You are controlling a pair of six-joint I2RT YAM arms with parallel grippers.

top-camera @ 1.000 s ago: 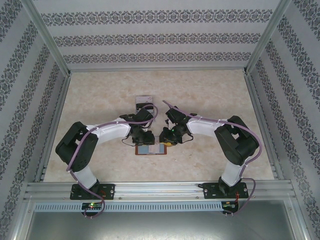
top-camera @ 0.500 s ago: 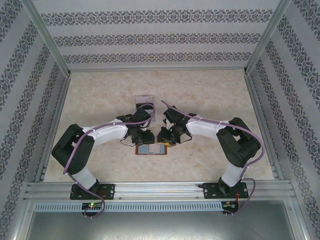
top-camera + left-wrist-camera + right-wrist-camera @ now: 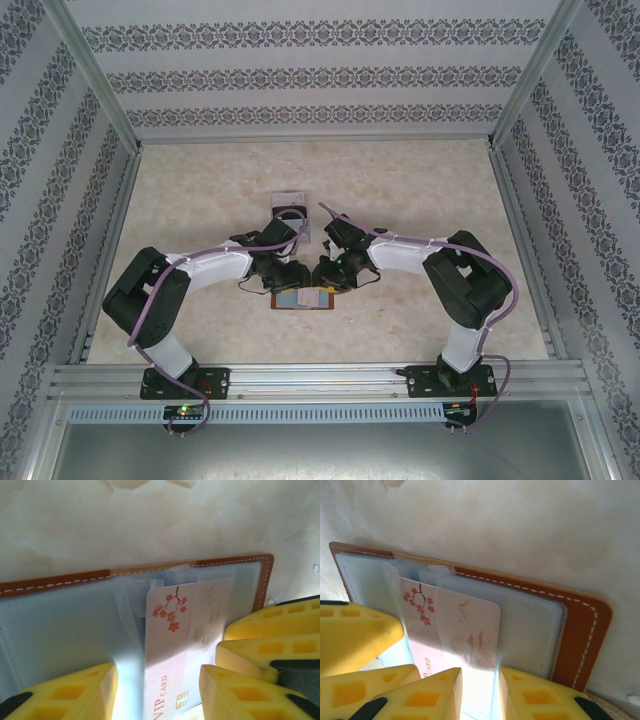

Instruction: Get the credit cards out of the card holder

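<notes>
Your card holder (image 3: pixel 55 579) lies open and flat on the marbled table (image 3: pixel 150 520). One credit card (image 3: pixel 172 640), pale pink-white with a red blossom sprig, pokes from a sleeve right of the holder's fold. Your left gripper (image 3: pixel 157 685) straddles that card, jaws well apart, gripping nothing. The right gripper (image 3: pixel 480 692), over the holder's right half, shows a narrow gap at the card's edge; you cannot tell whether it pinches. The holder is stitched brown leather with glossy clear sleeves (image 3: pixel 65 625). The fingers (image 3: pixel 70 692) are ribbed and yellow.

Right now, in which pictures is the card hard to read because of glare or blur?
Left wrist view: glare whitens the card at its lower left edge; the print is readable. Right wrist view: a bright patch washes out its lower part; stitching on the card holder is sharp. Top view: even light, card too small to read.
</notes>
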